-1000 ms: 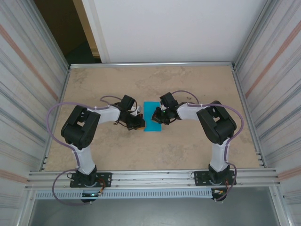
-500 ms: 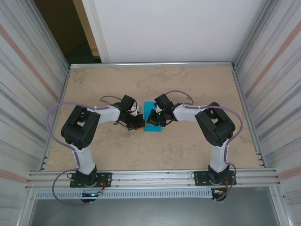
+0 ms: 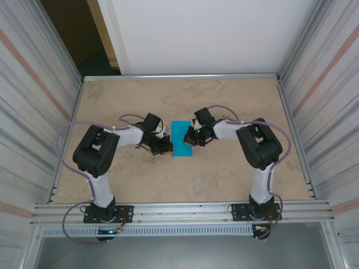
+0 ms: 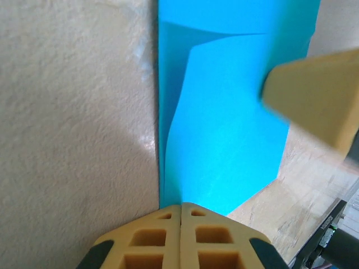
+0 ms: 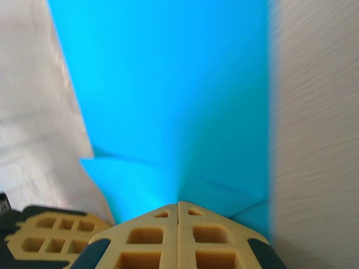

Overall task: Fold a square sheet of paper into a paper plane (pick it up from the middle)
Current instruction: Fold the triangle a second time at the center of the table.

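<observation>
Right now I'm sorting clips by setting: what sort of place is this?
Probably a robotics lab cell: pale striped side walls around a beige table, left arm and right arm bolted to an aluminium rail.

The square sheet of paper lies on the table, about midway between the table's left and right edges, with a folded layer lying on top of it. The left gripper is just left of the sheet, its tip at the sheet's left edge towards the near corner. The right gripper is just right of the sheet, its tip on the sheet's right side. The left arm base stands before the sheet and well to its left, and the right arm base before it and well to its right. The back wall rises behind the sheet, past the table's far edge.
</observation>
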Action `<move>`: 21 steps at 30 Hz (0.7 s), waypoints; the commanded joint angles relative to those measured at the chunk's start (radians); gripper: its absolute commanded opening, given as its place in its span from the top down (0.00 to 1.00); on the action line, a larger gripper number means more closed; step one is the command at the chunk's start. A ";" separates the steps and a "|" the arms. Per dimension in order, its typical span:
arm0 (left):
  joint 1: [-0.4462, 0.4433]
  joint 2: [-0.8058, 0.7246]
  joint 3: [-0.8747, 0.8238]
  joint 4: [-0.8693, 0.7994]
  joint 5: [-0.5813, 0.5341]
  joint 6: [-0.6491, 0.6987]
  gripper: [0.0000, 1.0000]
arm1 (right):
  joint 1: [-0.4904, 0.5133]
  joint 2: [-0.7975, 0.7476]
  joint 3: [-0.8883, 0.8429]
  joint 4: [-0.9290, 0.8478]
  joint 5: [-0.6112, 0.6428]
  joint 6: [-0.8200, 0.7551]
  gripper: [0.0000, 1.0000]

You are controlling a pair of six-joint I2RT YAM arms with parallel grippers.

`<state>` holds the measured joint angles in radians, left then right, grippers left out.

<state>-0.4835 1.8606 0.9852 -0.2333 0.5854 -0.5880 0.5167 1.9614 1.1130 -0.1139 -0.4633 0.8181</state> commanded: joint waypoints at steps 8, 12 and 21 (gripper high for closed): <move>0.010 0.018 0.019 -0.090 -0.036 0.026 1.00 | -0.124 -0.035 0.031 -0.070 0.078 -0.065 0.99; 0.006 -0.040 0.088 -0.056 0.019 0.009 0.95 | -0.082 -0.131 -0.014 -0.075 0.115 -0.030 0.87; 0.009 0.012 0.161 0.011 -0.006 -0.011 0.81 | 0.039 -0.216 -0.144 0.047 0.134 0.179 0.63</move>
<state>-0.4835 1.8435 1.1137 -0.2298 0.5907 -0.6029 0.5381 1.7630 1.0000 -0.1127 -0.3523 0.8989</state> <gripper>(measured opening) 0.191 0.363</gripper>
